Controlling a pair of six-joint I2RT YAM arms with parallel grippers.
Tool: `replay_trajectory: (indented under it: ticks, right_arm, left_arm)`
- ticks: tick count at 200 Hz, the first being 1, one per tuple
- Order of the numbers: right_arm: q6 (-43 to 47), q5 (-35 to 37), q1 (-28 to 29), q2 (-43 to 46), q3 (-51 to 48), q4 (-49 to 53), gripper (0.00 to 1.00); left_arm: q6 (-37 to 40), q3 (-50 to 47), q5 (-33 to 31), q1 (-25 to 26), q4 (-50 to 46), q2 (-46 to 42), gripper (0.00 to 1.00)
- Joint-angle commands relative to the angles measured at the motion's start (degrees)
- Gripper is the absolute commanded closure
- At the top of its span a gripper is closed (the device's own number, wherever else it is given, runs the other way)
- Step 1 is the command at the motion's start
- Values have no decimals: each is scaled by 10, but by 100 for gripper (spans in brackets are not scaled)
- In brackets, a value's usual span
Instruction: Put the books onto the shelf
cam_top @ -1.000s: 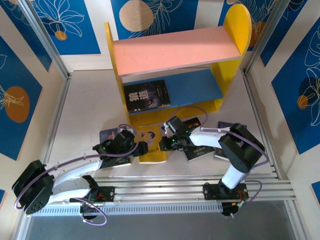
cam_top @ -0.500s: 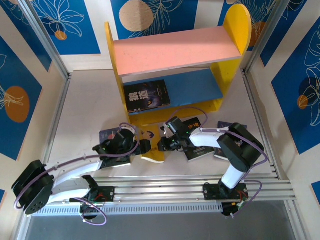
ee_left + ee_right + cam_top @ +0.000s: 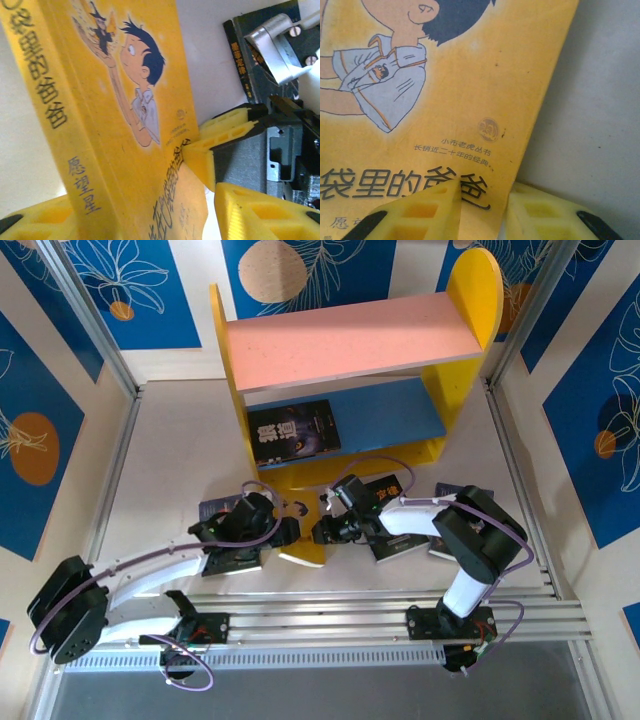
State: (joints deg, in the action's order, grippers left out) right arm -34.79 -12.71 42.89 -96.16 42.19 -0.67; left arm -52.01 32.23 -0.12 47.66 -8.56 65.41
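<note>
I meet myself over the yellow book (image 3: 100,150), in front of the shelf (image 3: 470,300). The book is tipped up on one long edge between my two claws. Its spine faces my left wrist camera and its cover faces both.

My left claw (image 3: 285,532) straddles the book unclenched. One pad (image 3: 40,220) is against the spine, and the other pad (image 3: 260,210) stands off the cover by a thin strip of light. My right claw (image 3: 322,530) brackets the opposite edge, with one fingertip (image 3: 415,215) over the cover and the other behind it. I cannot tell whether it pinches or merely flanks the book.

Room is tight here, since the shelf's yellow foot is just beyond both claws. One dark book (image 3: 392,545) lies under my right forearm and another dark book (image 3: 212,508) lies under my left wrist. The worktop (image 3: 180,460) opens wide to the left of the shelf, out to the metal rail. On the blue board (image 3: 390,410) a black wolf book (image 3: 295,430) lies flat at the left end, with bare board to its right. The pink board (image 3: 350,340) overhangs it.

My left arm lies low and long from its base, sweeping rightward. My right arm has its elbow raised at the right, and its forearm reaches left and downward.
</note>
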Motion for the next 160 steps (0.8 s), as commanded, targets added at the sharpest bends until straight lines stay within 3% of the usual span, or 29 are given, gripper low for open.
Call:
replay_trajectory:
  ticks: [1, 49, 71, 110, 147, 160]
  right_arm:
    - [5, 7, 10, -17, -31, 77, 62]
    - [7, 14, 6, -3, -36, 84, 57]
    - [8, 15, 3, 3, -35, 90, 57]
    - [10, 27, -14, 40, -44, 88, 52]
    - [17, 38, -28, 87, -34, 111, 51]
    - [16, 44, -33, 111, -35, 119, 51]
  left_arm:
    - [15, 22, -25, 4, -8, -14, 45]
    - [15, 19, -26, 5, -2, -10, 49]
    - [20, 21, -28, 5, -5, -9, 56]
    - [48, 16, -28, 5, 7, -13, 72]
    - [82, 17, -14, 5, 17, -20, 94]
    - [95, 20, -4, 6, 17, -25, 96]
